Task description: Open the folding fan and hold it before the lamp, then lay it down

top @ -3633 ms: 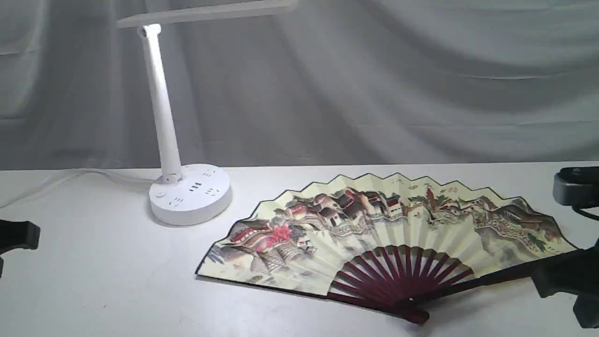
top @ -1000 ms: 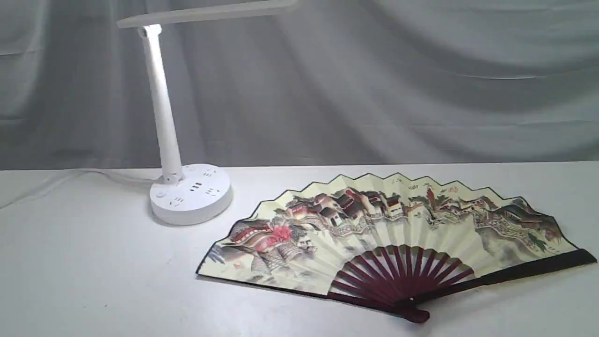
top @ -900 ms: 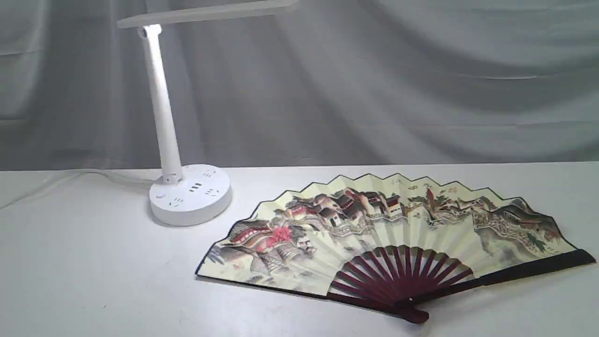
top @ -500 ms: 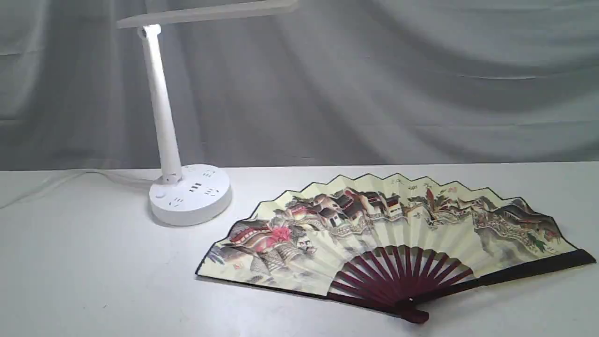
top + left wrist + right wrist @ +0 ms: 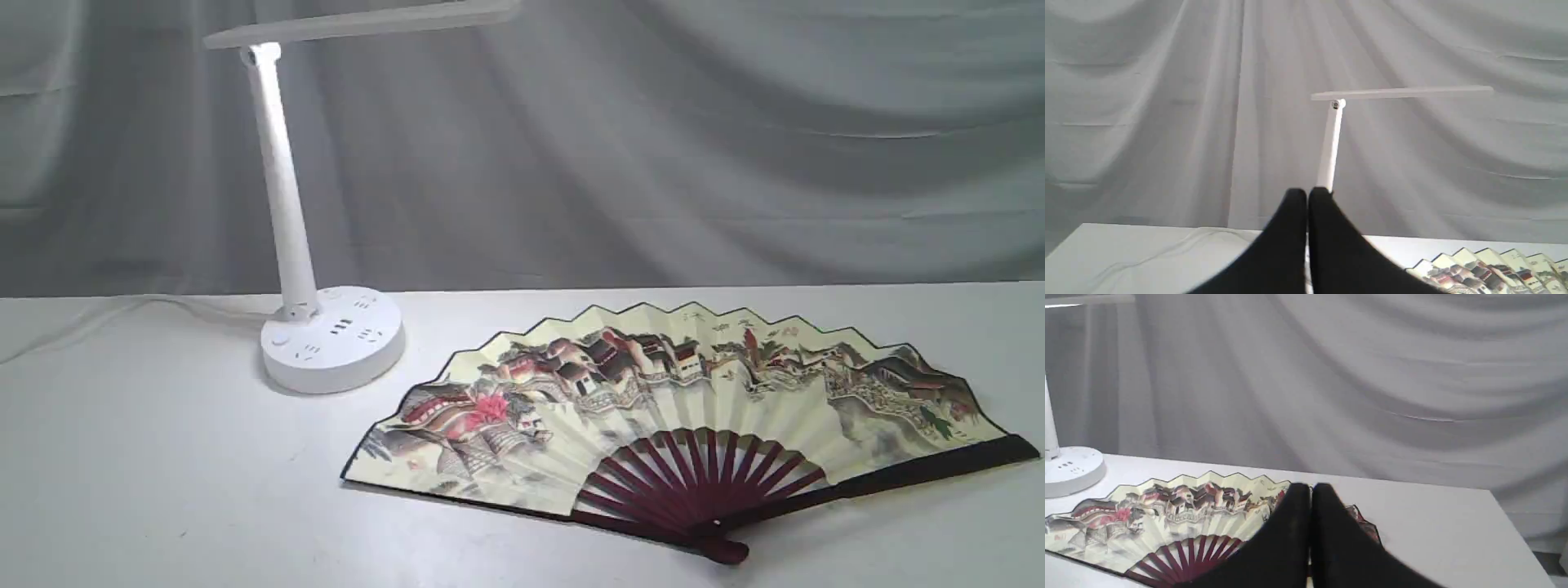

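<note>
The folding fan [image 5: 686, 416] lies fully spread and flat on the white table [image 5: 147, 474], painted side up, maroon ribs meeting at a pivot near the front edge. The fan [image 5: 1167, 514] also fills the lower part of the right wrist view, and its pleated edge [image 5: 1494, 265] shows in the left wrist view. The white lamp [image 5: 306, 269] stands upright at the back left, bar head lit. Neither gripper appears in the exterior view. My left gripper [image 5: 1307, 196] is shut on nothing, pulled back with the lamp stem [image 5: 1330, 147] beyond it. My right gripper [image 5: 1311, 490] is shut, empty, drawn back short of the fan.
A grey draped cloth [image 5: 653, 147] hangs behind the table. The lamp's white cable [image 5: 98, 314] runs off along the back left. The table's right edge [image 5: 1515, 522] shows in the right wrist view.
Both arms, at the left and right edges of the exterior view 3.6 s ago, have withdrawn out of it. The fan and lamp have not moved over the last second.
</note>
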Controlling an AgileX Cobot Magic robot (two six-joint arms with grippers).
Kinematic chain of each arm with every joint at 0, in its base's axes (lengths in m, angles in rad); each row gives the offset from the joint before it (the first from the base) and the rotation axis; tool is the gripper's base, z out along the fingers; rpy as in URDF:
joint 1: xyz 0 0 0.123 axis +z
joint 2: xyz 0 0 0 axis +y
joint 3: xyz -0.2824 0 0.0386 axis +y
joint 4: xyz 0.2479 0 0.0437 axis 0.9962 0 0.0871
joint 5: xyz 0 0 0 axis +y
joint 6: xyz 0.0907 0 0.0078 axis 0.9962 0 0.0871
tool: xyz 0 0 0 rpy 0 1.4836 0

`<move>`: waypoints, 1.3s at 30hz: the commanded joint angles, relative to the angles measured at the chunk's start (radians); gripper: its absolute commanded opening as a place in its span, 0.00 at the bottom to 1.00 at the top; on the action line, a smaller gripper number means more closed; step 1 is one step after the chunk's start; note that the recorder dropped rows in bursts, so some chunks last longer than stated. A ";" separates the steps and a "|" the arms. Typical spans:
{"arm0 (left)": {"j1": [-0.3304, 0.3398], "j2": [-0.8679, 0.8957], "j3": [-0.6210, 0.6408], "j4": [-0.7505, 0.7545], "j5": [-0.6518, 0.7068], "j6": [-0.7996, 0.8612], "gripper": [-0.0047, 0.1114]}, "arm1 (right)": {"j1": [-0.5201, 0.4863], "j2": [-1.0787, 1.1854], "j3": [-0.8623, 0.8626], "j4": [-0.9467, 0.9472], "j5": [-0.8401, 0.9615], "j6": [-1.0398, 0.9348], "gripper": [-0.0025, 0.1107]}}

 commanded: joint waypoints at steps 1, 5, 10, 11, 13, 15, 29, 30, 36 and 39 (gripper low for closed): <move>-0.008 -0.003 0.082 -0.019 -0.136 -0.006 0.04 | 0.002 -0.004 0.108 -0.024 -0.157 0.005 0.02; -0.008 -0.003 0.179 0.041 -0.244 0.004 0.04 | 0.002 -0.004 0.212 -0.008 -0.263 0.005 0.02; -0.008 -0.003 0.280 0.063 -0.283 -0.003 0.04 | 0.002 -0.004 0.286 -0.001 -0.355 0.005 0.02; -0.008 -0.003 0.296 0.063 -0.303 -0.003 0.04 | 0.002 -0.004 0.304 0.004 -0.390 0.005 0.02; -0.008 -0.003 0.338 0.063 -0.335 -0.003 0.04 | 0.002 -0.004 0.346 0.004 -0.461 0.005 0.02; -0.008 -0.003 0.368 0.063 -0.363 -0.003 0.04 | 0.002 -0.004 0.388 0.004 -0.503 0.005 0.02; -0.008 -0.003 0.560 0.063 -0.497 -0.003 0.04 | 0.002 -0.004 0.632 -0.055 -0.588 -0.036 0.02; -0.008 -0.003 0.560 0.063 -0.495 -0.003 0.04 | 0.002 -0.004 0.632 -0.055 -0.586 -0.036 0.02; -0.008 -0.003 0.560 0.063 -0.493 -0.005 0.04 | 0.002 -0.004 0.632 -0.055 -0.596 -0.036 0.02; -0.008 -0.003 0.560 0.063 -0.500 -0.005 0.04 | 0.002 -0.004 0.632 -0.055 -0.596 -0.036 0.02</move>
